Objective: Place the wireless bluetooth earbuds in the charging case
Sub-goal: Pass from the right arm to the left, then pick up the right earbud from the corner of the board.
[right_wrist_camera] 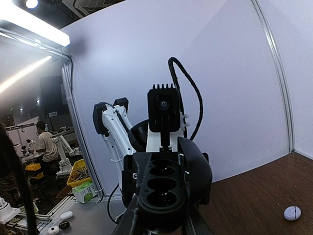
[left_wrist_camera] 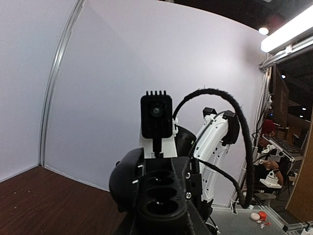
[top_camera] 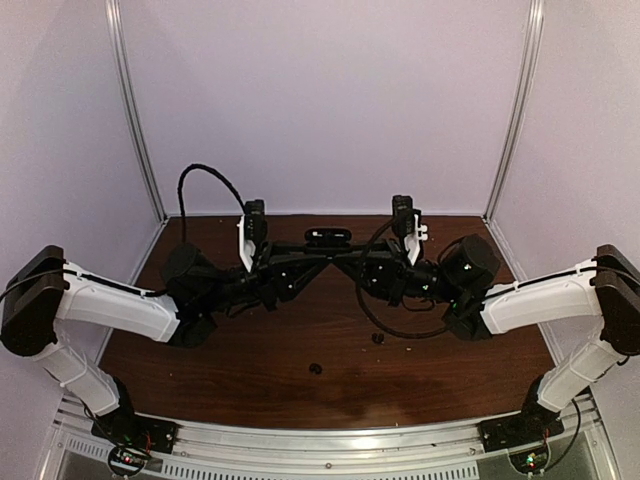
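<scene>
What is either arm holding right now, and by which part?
Most likely both arms hold the black charging case, by their grippers. The left gripper and right gripper meet, dark on dark, above the table; the black rounded case shows between them.

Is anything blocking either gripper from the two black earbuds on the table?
Nothing visible does. The nearer black earbud lies on bare wood. The farther black earbud lies just beside the right arm's sagging cable, which might brush an approach.
</scene>
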Robot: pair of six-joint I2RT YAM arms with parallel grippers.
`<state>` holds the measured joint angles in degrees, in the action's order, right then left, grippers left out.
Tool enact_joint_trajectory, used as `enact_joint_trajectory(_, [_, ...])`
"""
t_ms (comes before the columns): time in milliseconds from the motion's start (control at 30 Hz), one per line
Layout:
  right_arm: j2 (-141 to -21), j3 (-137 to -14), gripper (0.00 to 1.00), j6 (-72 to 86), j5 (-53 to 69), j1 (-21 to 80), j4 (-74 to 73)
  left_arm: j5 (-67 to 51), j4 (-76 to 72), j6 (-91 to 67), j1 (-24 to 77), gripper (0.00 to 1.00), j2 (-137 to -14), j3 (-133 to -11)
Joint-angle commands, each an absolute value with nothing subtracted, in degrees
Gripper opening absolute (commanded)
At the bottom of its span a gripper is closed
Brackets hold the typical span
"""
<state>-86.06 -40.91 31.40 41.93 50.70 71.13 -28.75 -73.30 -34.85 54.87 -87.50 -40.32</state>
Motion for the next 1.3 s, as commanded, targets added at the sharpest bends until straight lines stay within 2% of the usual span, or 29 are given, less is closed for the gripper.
enact_joint_trajectory(0, [-86.26, -41.97, 0.01, 30.47, 42.00, 51.15, 71.86, -29.18, -77.28, -35.58, 55.20, 0.19, -88.12, -41.36])
enact_joint_trajectory(67, [-86.31, -41.93, 0.04, 30.21, 42.13, 51.15, 71.88, -29.50, -77.61, -35.60, 55.17, 0.16, -88.06, -41.27])
enact_joint_trajectory(200, [-86.40, -41.80, 0.17, 29.66, 42.71, 51.06, 71.63, -29.77, -78.09, -35.55, 55.20, 0.10, -87.64, -40.81])
enact_joint_trajectory(367, [-85.77, -40.83, 0.38, 29.75, 42.38, 49.90, 71.00, -29.62, -76.78, -35.22, 55.19, 0.03, -86.64, -40.41])
enact_joint_trajectory(433, [-85.12, -39.73, 0.49, 30.00, 42.20, 48.80, 70.90, -29.11, -75.96, -34.51, 55.20, 0.02, -85.68, -39.91])
enact_joint_trajectory(567, [-82.87, -37.40, 0.60, 29.40, 42.33, 47.03, 67.96, -27.28, -72.76, -32.52, 55.06, 0.01, -83.10, -38.76])
enact_joint_trajectory(767, [-76.21, -34.43, 0.70, 25.41, 40.73, 44.44, 55.40, -25.38, -67.46, -30.89, 54.10, 0.00, -78.86, -35.30])
enact_joint_trajectory(933, [-68.48, -34.56, 0.74, 18.03, 34.16, 42.57, 35.63, -26.38, -66.73, -29.84, 52.33, 0.00, -74.72, -29.26])
enact_joint_trajectory(1100, [-64.92, -38.09, 0.74, 10.35, 28.29, 42.13, 14.44, -24.72, -60.53, -26.03, 52.21, 0.00, -70.64, -25.82])
enact_joint_trajectory(1267, [-66.49, -39.80, 0.72, 5.52, 30.98, 43.20, 6.46, -22.11, -59.54, -26.36, 51.96, 0.00, -67.42, -22.52])
